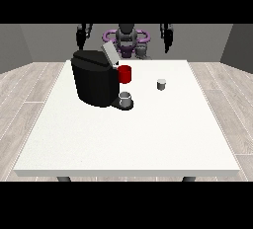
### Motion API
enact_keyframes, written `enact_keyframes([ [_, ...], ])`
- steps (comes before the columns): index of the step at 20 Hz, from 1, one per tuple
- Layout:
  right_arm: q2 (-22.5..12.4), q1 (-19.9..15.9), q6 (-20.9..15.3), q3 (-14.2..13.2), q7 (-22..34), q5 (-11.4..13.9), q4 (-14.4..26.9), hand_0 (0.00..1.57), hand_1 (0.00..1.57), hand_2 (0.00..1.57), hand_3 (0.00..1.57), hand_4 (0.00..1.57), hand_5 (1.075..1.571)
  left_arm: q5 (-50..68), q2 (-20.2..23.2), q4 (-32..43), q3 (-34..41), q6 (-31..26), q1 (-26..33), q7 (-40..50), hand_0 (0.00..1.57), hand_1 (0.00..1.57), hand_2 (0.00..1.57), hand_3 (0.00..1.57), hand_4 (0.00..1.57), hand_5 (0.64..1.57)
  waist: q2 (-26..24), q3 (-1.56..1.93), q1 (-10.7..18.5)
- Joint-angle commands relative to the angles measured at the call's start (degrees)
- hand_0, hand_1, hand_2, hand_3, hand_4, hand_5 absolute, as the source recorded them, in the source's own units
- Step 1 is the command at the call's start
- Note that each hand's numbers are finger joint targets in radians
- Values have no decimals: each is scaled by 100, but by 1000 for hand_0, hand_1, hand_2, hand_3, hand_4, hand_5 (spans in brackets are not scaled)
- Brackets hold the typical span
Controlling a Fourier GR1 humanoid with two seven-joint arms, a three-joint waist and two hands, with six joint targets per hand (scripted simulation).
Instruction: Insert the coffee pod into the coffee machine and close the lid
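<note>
A black coffee machine [94, 82] stands on the left half of the white table [128, 139], its grey lid [110, 54] tilted up and open. A red part [125, 74] shows at the machine's front, and a grey cup [126, 97] sits on the tray below it. The coffee pod [161, 84] stands upright on the table to the right of the machine, apart from it. Both hands are raised at the robot's sides, well behind the table's far edge and far from the pod. The hand at the view's right [167, 36] is the nearer one to the pod; the hand at the view's left [82, 34] hangs above and behind the machine. Whether their fingers are spread or curled I cannot tell
</note>
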Motion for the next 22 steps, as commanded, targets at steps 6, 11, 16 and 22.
enact_keyframes([
  [6, -53, 349, 246, -134, -21, -90, 123, 0, 0, 0, 0, 128, 1571, -187, -27, -3, -11, -161, 134, -547, 0, 0, 0, 0, 0, 1571, -142, 56, -26],
  [11, 537, -187, -740, -178, -419, -92, -251, 0, 0, 0, 0, 181, 1571, -18, 1377, 758, 1143, -607, -1060, -137, 0, 0, 0, 0, 0, 1571, 457, 54, -552],
  [16, 405, -335, -483, -259, -730, -209, -193, 0, 0, 0, 0, 169, 1571, 124, 1514, 1666, 1322, -890, -1728, 28, 0, 0, 0, 0, 0, 1571, 763, 55, -735],
  [22, 547, -525, -663, 16, -616, -140, -201, 0, 0, 0, 0, 186, 1571, -304, 1503, 2540, 1250, -659, -2332, 191, 0, 0, 0, 0, 0, 1571, 969, 55, -838],
])
